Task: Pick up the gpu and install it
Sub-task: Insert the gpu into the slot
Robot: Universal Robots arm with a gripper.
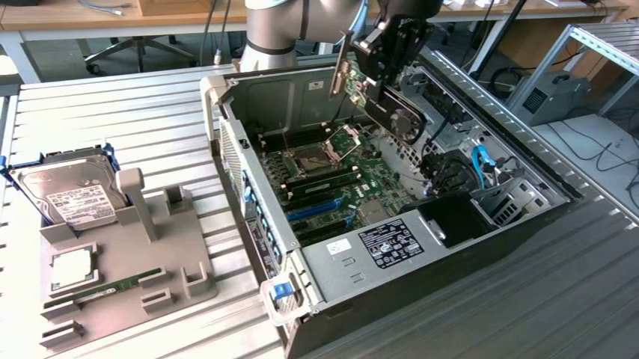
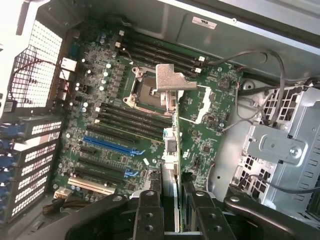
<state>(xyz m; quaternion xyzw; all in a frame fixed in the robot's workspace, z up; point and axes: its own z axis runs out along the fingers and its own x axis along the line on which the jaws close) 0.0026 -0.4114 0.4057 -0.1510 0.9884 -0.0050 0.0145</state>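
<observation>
The open computer case (image 1: pixel 340 258) lay on its side on the slatted table (image 1: pixel 120 120), its motherboard (image 1: pixel 345 183) facing up. Above it, in the upper middle of the frame, the gripper (image 1: pixel 394 45) was clamped on the gpu (image 1: pixel 396 118), which was not yet seated. The card hung on edge with its black face showing. Its long axis sloped down toward the frame's right, and the silver bracket (image 1: pixel 342 71) stood nearly upright at its left end. From the wrist it appeared edge-on between the fingers (image 2: pixel 149 215).
</observation>
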